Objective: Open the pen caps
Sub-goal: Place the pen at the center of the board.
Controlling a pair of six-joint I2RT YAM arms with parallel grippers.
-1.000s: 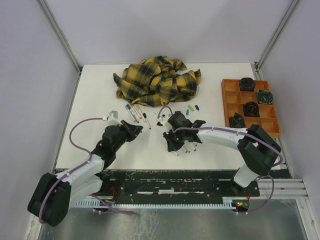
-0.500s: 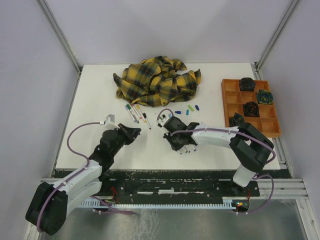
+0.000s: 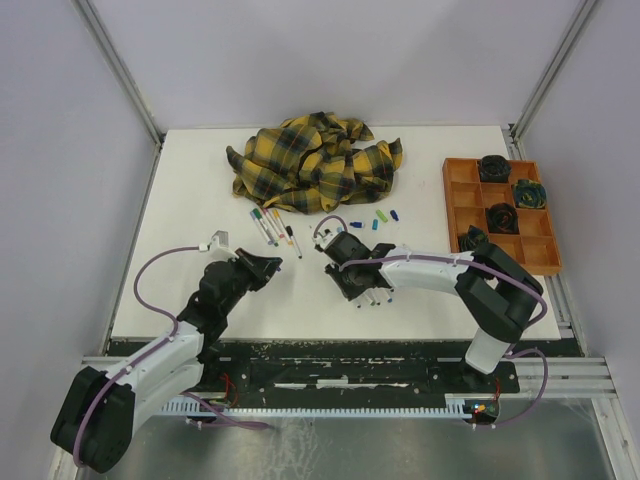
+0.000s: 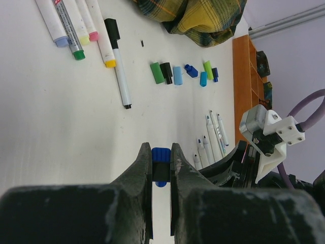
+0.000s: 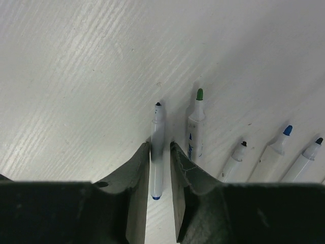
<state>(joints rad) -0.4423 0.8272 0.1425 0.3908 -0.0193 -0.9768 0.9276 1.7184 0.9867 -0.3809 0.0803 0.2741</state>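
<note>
White counter [image 3: 200, 200]: left fingers [image 4: 142, 170] pinch a blue cap [image 4: 161, 161]; right fingers [image 5: 136, 173], slightly spread, straddle an uncapped pen [image 5: 157, 147] beside the other bared pens [image 5: 195, 129]; loose caps [image 4: 175, 74] lie farther back, near capped pens [image 4: 105, 46] and plaid cloth [image 4: 203, 15].

White counter [image 5: 76, 61]: matt finish with fine, streaked grain lines.
Yellow-and-black plaid cloth [image 3: 315, 160]: soft woven fabric, crumpled, non-reflective.
Thin white plastic pen barrels [image 5: 195, 134]: smooth, faint sheen.
Stubby coloured plastic pen caps [image 4: 157, 72]: smooth, semi-gloss.
Black left claw [image 4: 161, 152]: matt moulded plastic, scuffed and dusty.
Orange compartment tray [image 3: 447, 200]: matt, wood-like.
</note>
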